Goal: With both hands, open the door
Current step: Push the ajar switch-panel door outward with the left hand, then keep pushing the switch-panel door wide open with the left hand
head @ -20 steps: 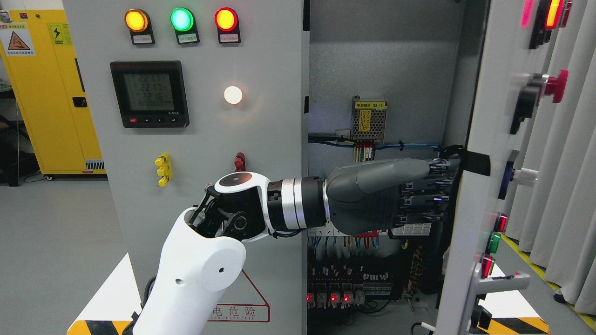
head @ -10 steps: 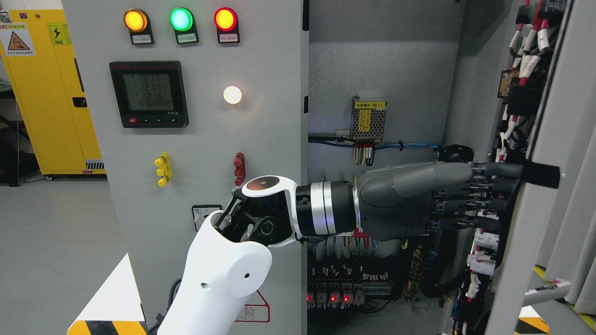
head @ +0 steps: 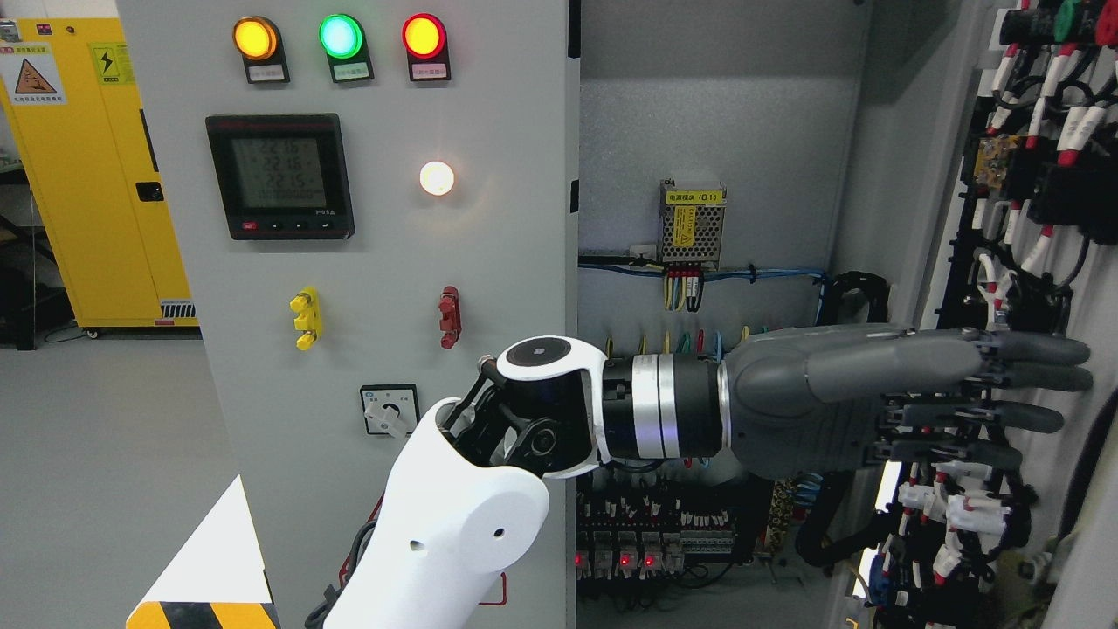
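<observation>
The right door [head: 1039, 201] of the grey electrical cabinet stands swung wide open at the picture's right, its inner face full of wires and connectors. My left arm comes up from the bottom left and stretches across the opening. My left hand [head: 961, 393] is open, its grey fingers [head: 1031, 349] held straight and pointing right against that inner face. Whether they press on it I cannot tell. The left door [head: 393, 236] is shut, with four lamps, a meter and two small handles. My right hand is not in view.
Inside the cabinet [head: 716, 131] a power supply [head: 692, 225] sits on the back wall, with rows of breakers [head: 638, 533] below my forearm. A yellow cabinet [head: 87, 175] stands at the far left on grey floor.
The right door has swung further open to the right, from showing its button side to showing its wired inner face. My left hand followed it rightward with its fingers straightened.
</observation>
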Available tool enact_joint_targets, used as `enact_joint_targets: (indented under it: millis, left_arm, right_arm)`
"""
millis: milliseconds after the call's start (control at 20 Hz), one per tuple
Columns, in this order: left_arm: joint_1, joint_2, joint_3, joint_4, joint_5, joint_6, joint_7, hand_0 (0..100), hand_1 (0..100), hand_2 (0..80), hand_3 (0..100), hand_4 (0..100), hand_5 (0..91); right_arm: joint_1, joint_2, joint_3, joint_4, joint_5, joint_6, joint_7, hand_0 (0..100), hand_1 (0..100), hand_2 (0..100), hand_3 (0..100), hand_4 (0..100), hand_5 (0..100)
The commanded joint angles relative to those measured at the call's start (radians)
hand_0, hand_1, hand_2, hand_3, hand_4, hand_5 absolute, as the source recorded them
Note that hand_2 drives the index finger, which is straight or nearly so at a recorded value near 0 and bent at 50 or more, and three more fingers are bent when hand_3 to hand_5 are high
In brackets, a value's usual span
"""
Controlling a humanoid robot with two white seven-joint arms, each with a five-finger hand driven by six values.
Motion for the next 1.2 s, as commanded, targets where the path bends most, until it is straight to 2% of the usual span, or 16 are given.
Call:
enact_joint_targets:
  millis: [0,200,300,751,1152]
  left_arm:
    - [-0.013,-0.021,-0.139,-0.009,0.017,-0.036,0.006,12,56,0.0,0,0,0.0]
    - [-0.015,-0.022,-0.166,-0.011,0.034,-0.047,0.148,12,56,0.0,0,0,0.0]
    - [-0.015,-0.022,-0.171,-0.011,0.049,-0.059,0.197,12,56,0.0,0,0,0.0]
    - [-0.056,-0.024,-0.223,-0.014,0.147,-0.105,0.207,12,56,0.0,0,0,0.0]
    - [-0.059,-0.025,-0.244,-0.012,0.147,-0.123,0.207,12,56,0.0,0,0,0.0]
  right_arm:
    - [0.000,0.001,-0.001,-0.014,0.000,0.001,0.000,0,50,4,0,0,0]
    - [0.000,-0.001,-0.002,-0.014,0.000,0.001,0.000,0,50,4,0,0,0]
    - [0.000,-0.001,-0.002,-0.014,0.000,0.001,0.000,0,50,4,0,0,0]
    - [0.000,0.001,-0.002,-0.014,0.000,0.001,0.000,0,50,4,0,0,0]
    - [0.000,0.005,-0.001,-0.015,0.000,0.001,0.000,0,50,4,0,0,0]
